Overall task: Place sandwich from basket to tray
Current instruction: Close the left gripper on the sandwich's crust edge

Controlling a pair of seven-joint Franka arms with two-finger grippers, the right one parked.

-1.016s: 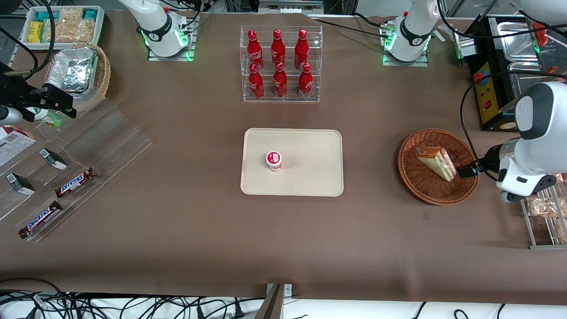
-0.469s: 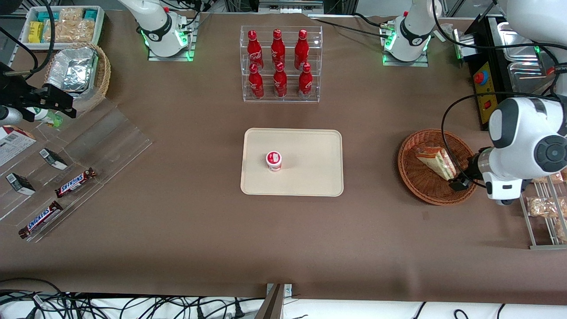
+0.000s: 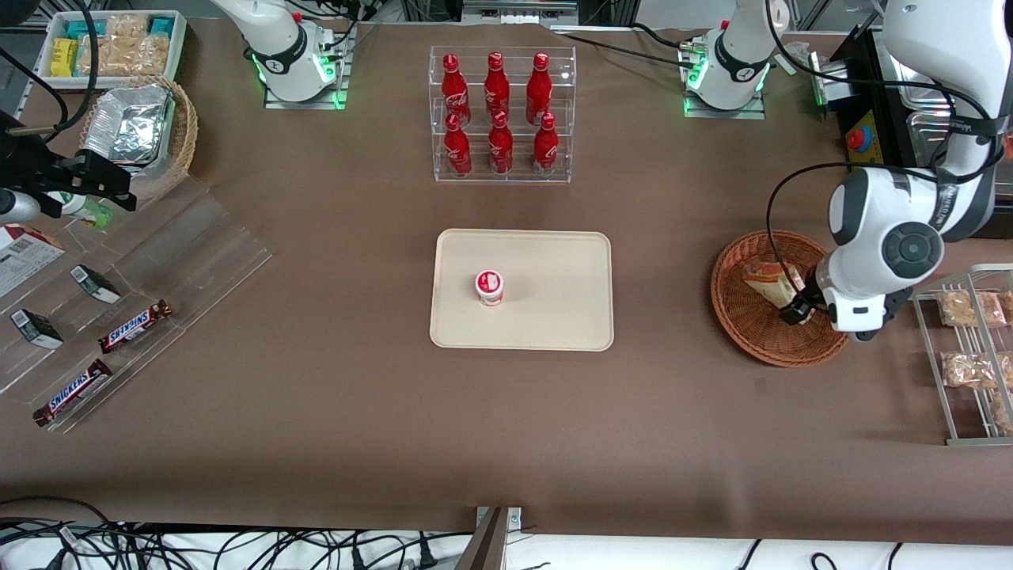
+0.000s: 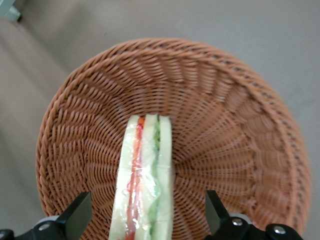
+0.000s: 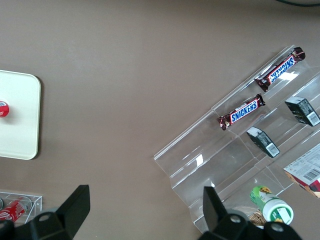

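The sandwich (image 3: 768, 282) is a pale wrapped wedge lying in the round reddish-brown wicker basket (image 3: 744, 317) toward the working arm's end of the table. In the left wrist view the sandwich (image 4: 145, 185) shows its red, green and cream layers, and the basket (image 4: 230, 125) surrounds it. My gripper (image 3: 798, 310) hangs over the basket, open, with one finger on each side of the sandwich and apart from it (image 4: 148, 220). The cream-beige tray (image 3: 554, 317) lies at the table's middle.
A small red-and-white cup (image 3: 489, 286) stands on the tray. A clear rack of red bottles (image 3: 500, 115) stands farther from the front camera. A wire rack with packaged snacks (image 3: 969, 348) stands beside the basket. Snack bars lie on clear steps (image 3: 134, 324) toward the parked arm's end.
My gripper has come down over the basket, and its fingers now straddle the sandwich. The sandwich has not moved.
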